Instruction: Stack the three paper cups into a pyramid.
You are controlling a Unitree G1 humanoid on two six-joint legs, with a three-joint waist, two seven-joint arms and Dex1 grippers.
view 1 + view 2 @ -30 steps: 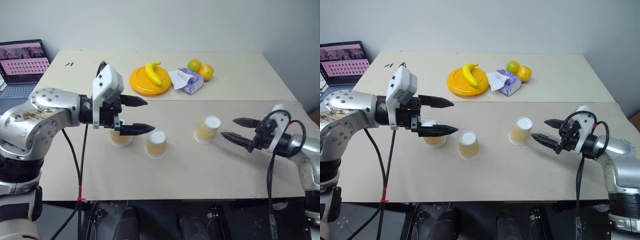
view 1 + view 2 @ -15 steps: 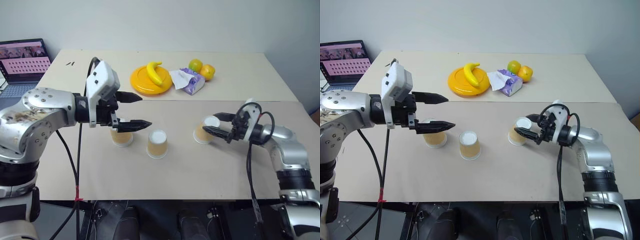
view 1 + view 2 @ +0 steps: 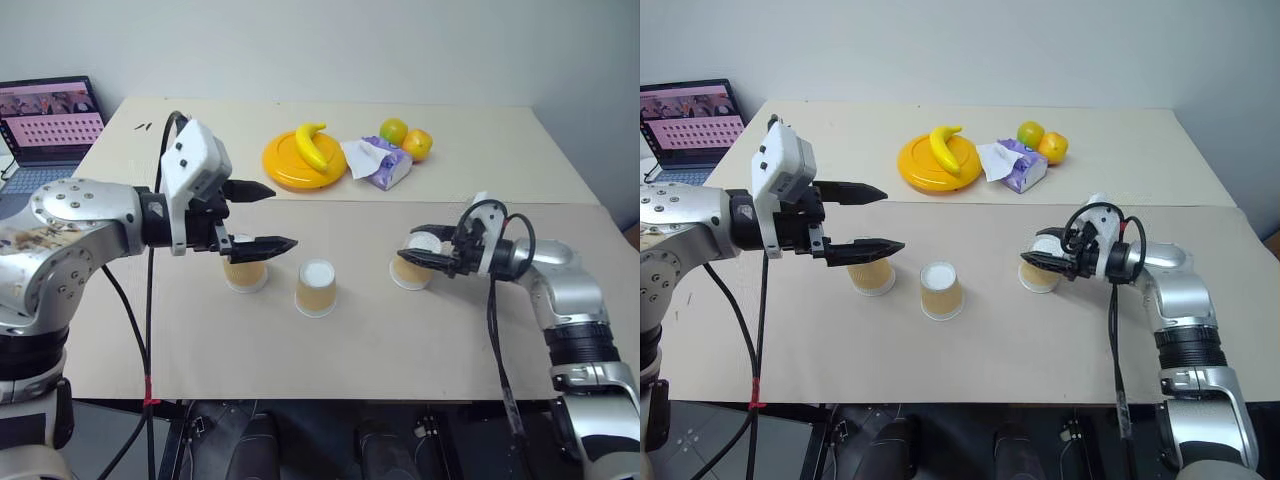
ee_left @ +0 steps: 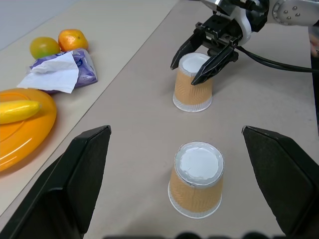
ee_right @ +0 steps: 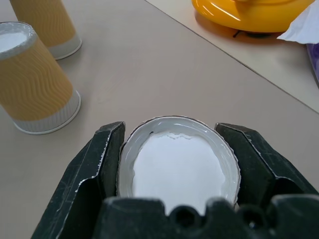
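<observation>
L gripper [image 3: 262,216] hovers wide open, empty, above left paper cup [image 3: 245,273]. Middle paper cup [image 3: 316,288] stands just beside it, both upside down on tan table [image 3: 300,350], untouched. R gripper [image 3: 428,246] is clamped on upper part of right paper cup [image 3: 411,271], fingers [image 5: 94,164] on both sides near white base; cup sits well apart from other two, not yet lifted. Cups look v. light, thin-walled, easy to crush or tip, so grip gently w/ little squeeze, high on sidewall.

three tan paper cups stand upside down in a row on the table, white bases up; left cup [image 3: 244,274]; middle cup [image 3: 316,288]; right cup [image 3: 412,266] clamped at its base.
</observation>
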